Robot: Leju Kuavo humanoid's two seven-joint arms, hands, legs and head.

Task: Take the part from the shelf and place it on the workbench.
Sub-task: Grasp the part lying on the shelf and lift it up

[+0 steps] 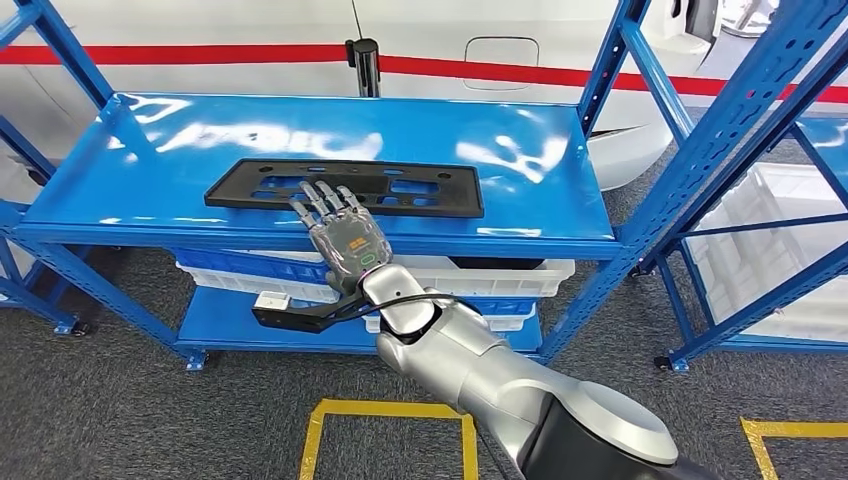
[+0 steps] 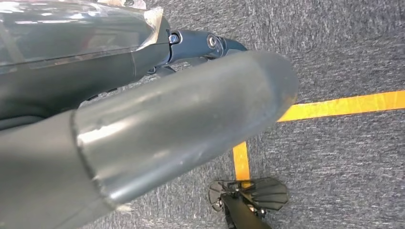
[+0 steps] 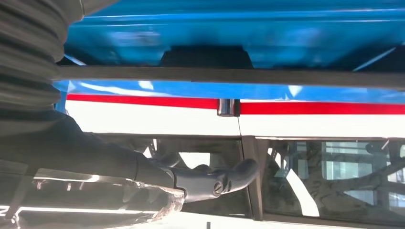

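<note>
We've got the right hand [image 1: 338, 228] open, fingers spread over the black part's [image 1: 420, 190] near edge on the shelf [image 1: 540, 150], lining up the grab.

Flat black perforated plastic panel [image 1: 345, 187]: near edge partly covered at 6 o'clock by right hand [image 1: 340, 232]; contact indeterminate. White plastic bins [image 1: 500, 275] under blue metal shelf [image 1: 120, 170]: mostly hidden. Left hand [image 2: 143, 138]: blurred, fingers indistinct.

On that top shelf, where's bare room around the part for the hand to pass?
Bare blue shelf top lies left of the black part, behind it up to the back edge, and right of it toward the upright. The front strip is narrow, and the right robot hand sits there over the part's near edge.
</note>
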